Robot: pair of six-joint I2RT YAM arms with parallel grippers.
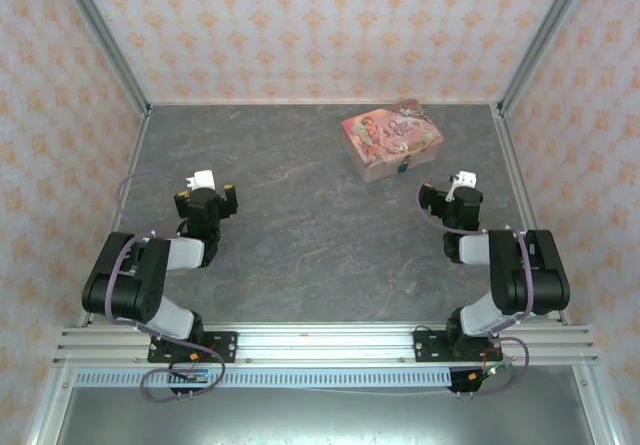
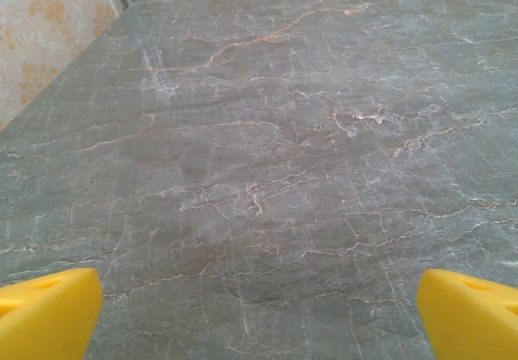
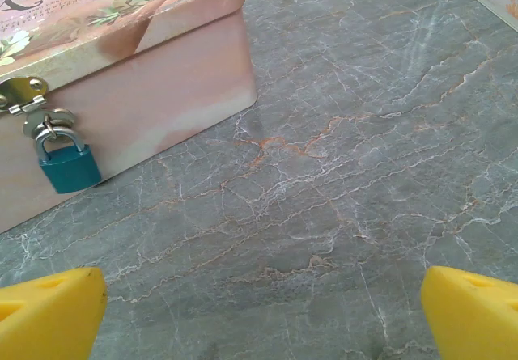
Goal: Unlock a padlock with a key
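Padlock (image 3: 70, 168), teal with a pale shackle, hangs from the hasp (image 3: 24, 93) on the front of the pink box (image 3: 137, 77), which sits on the grey tabletop (image 3: 340, 174). The right gripper (image 3: 259, 315) hovers near the box's front, jaws spread wide and empty. The left gripper (image 2: 259, 315) is well to the box's left, jaws likewise apart.
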